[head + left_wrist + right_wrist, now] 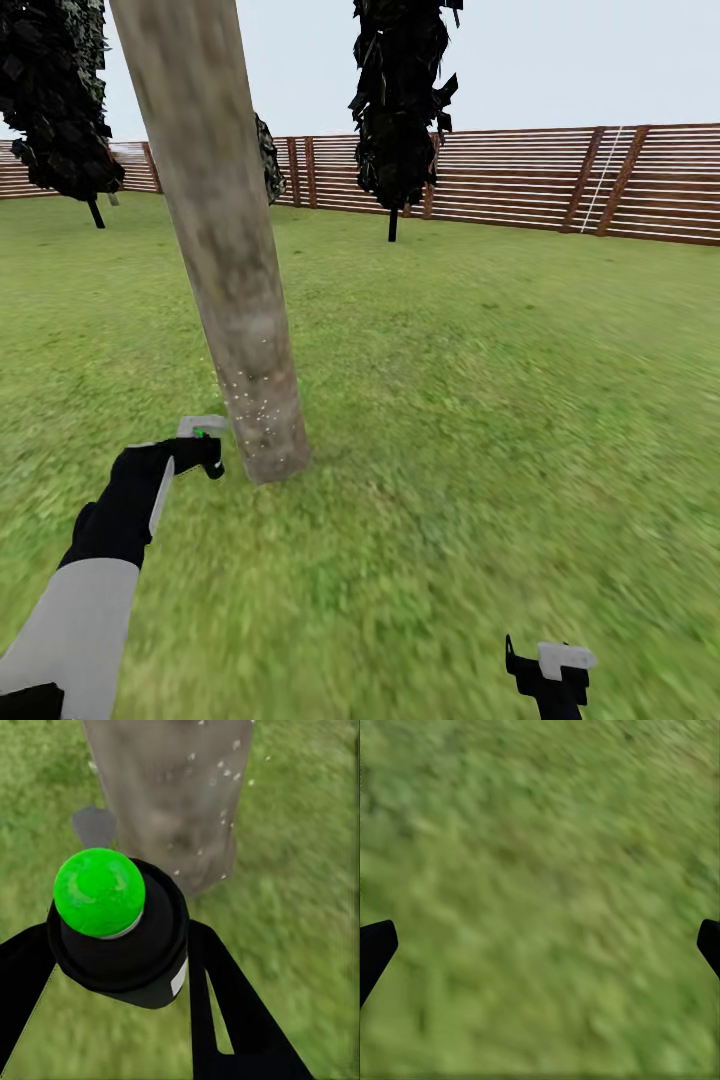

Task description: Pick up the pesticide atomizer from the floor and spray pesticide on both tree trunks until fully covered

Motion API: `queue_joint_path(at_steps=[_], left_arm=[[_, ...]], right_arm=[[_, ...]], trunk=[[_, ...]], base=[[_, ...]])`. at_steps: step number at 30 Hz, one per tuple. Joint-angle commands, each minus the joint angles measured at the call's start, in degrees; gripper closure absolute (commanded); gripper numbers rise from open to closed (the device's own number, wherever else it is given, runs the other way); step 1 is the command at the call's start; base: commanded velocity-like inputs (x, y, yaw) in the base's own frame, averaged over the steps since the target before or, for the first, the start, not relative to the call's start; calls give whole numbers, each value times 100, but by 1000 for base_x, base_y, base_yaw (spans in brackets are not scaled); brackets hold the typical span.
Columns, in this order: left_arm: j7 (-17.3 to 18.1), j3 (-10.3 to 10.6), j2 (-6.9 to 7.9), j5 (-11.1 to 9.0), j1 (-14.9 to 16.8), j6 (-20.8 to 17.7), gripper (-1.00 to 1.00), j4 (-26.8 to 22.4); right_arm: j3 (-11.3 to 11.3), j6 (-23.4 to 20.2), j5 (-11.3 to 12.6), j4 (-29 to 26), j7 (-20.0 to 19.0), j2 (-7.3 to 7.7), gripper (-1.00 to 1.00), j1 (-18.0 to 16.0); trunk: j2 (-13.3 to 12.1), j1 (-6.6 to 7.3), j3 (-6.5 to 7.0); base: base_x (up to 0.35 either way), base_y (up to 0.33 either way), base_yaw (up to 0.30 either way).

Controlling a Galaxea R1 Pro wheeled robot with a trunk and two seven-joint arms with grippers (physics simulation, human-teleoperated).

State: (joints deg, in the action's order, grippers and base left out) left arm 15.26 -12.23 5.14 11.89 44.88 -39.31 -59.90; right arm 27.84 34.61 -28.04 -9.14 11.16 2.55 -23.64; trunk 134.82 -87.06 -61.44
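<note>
Two grippers in view. Left gripper point(120, 945) has its jaws clamped around the black pesticide atomizer with round green cap point(99, 891), nozzle end just short of the thick, smooth, mottled grey-tan tree trunk point(225, 250) ahead. White specks dot the bark low down. Right gripper point(540, 945): jaws wide apart over blurred green lawn point(547, 855).

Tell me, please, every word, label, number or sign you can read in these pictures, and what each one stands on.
No readable text anywhere.
The pesticide atomizer, held in the left gripper, bears a small white patch on its black body: blank or too blurred to read.
The tree trunk and the fence carry no signs.
</note>
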Motion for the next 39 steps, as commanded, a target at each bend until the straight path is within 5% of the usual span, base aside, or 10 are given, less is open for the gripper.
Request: queue_joint_path(at_steps=[1, 6, 8, 11, 18, 19, 23, 28, 33, 39], left_arm=[[1, 4, -2, 7, 12, -48, 100, -72], [-29, -28, 59, 40, -243, 66, 100, 12], [-130, -34, 51, 58, -600, 625, 100, 238], [-496, -34, 23, 34, -776, 875, 100, 427], [-705, -64, 17, -13, -853, 965, 100, 826], [-714, -90, 28, -177, -864, 1022, 100, 1230], [-881, -316, 30, -338, -867, 2017, 100, 2108], [-1127, -469, 1, -405, -867, 2415, 100, 2362], [-1170, -481, -30, -769, -867, 2478, 100, 2597], [-1345, -463, -29, -770, -867, 2900, 100, 2931]], right_arm=[[-2, 1, 0, 0, 0, 0, -100, 0], [-6, 1, 0, 1, 0, -2, -100, 0], [-6, -3, 0, 2, 0, -7, -100, 0], [-6, -1, 0, 2, 0, -6, -100, 0], [-6, -3, 0, 4, 0, -7, -100, 0], [-6, 0, 0, 3, 0, -8, -100, 0], [-6, 1, 0, 5, 0, -9, -100, 0], [-6, 1, 0, 7, 0, -17, -100, 0], [-6, 1, 0, 9, 0, -17, -100, 0], [-6, 1, 0, 9, 0, -16, -100, 0]], trunk=[[0, 0, 0], [0, 0, 0], [0, 0, 0], [0, 0, 0], [0, 0, 0], [0, 0, 0], [0, 0, 0], [0, 0, 0], [0, 0, 0], [0, 0, 0]], base=[[0, 0, 0], [0, 0, 0], [0, 0, 0], [0, 0, 0], [226, 46, 0], [335, 51, 0], [329, -19, 0], [156, -204, 94], [11, -270, 262], [0, -275, 266]])
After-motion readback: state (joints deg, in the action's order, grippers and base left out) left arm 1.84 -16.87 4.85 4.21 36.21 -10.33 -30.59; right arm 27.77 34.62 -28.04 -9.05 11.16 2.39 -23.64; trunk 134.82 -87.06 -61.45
